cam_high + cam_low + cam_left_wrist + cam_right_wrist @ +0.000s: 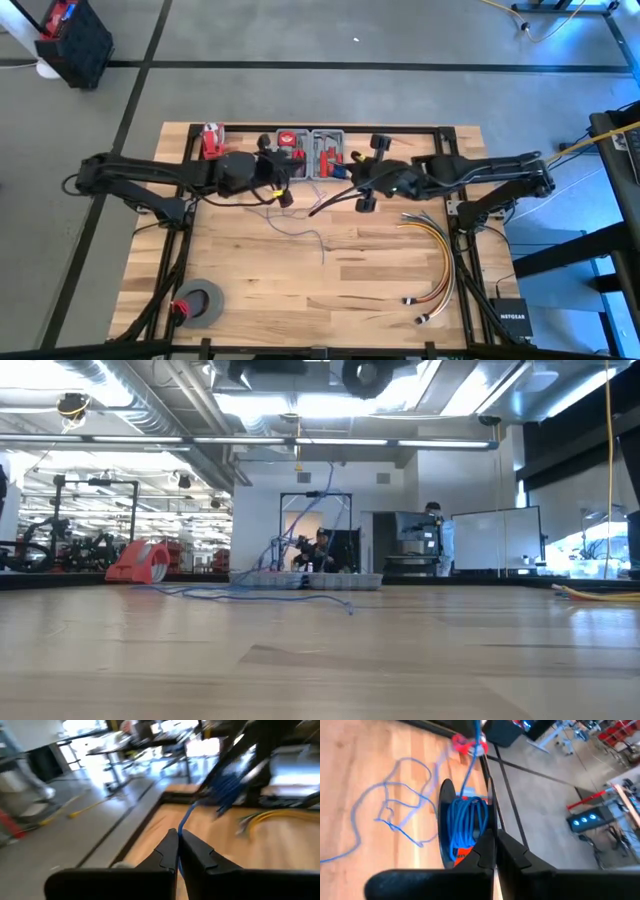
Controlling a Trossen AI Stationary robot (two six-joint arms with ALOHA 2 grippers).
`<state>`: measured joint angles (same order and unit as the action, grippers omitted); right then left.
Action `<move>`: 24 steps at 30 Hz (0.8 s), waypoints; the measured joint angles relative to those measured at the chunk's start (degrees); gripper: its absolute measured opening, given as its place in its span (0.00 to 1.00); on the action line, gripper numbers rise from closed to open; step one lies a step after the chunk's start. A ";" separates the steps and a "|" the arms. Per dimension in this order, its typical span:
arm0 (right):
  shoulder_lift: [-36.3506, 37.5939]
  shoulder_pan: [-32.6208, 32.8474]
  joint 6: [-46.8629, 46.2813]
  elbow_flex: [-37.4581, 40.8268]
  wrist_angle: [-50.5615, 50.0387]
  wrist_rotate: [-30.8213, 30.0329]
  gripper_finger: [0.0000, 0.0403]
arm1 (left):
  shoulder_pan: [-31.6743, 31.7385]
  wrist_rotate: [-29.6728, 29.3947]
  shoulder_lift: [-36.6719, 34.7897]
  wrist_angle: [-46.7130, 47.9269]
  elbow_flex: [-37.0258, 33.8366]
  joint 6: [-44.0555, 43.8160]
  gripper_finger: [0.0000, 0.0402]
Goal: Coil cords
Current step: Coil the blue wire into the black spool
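The thin blue cord lies in loose bends on the table [300, 232] between my two grippers and rises off it in the low view [300, 535]. My left gripper [283, 195] is shut on a strand of it [186, 817]. My right gripper [352, 166] is shut beside a bunch of wound loops [465, 825]. That bunch also shows in the left wrist view [227, 787]. The slack part rests in bends on the wood [395, 805]. The cord's plug ends do not show. My left gripper pinches one strand of the cord [179, 836] between its two fingertips. From there the strand runs off the table toward the wound loops at the other gripper. My right gripper is shut at the bunch of wound loops [479, 827]. The loops hang beside its fingers, clear of the table. The fingers hide the exact place of contact.
A grey tray with red parts [315, 150] stands at the far middle, just behind the grippers. A bundle of yellow, orange and red cables [435, 260] lies at the right. A grey tape roll [200, 303] sits near the left front. Bare wood [330, 300] lies at the near middle.
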<state>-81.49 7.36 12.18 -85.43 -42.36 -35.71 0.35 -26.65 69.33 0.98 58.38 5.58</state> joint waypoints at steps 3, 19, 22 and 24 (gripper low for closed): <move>-0.04 -1.15 0.25 3.04 4.34 -1.33 0.01 | -0.29 4.12 -0.38 -1.12 0.03 -1.86 0.01; -0.11 -5.51 2.05 11.84 32.65 6.84 0.01 | -2.76 5.52 8.15 -14.54 0.12 -2.35 0.01; -0.13 -5.52 2.76 11.96 36.32 7.43 0.01 | -2.76 5.50 10.37 -16.94 0.16 -2.20 0.01; -0.15 -5.52 2.83 11.98 39.35 8.43 0.01 | -2.76 5.44 11.52 -17.80 0.20 -2.16 0.01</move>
<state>-81.65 1.85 15.01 -73.45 -3.01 -27.27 -2.42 -21.21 80.85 -16.82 58.59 3.41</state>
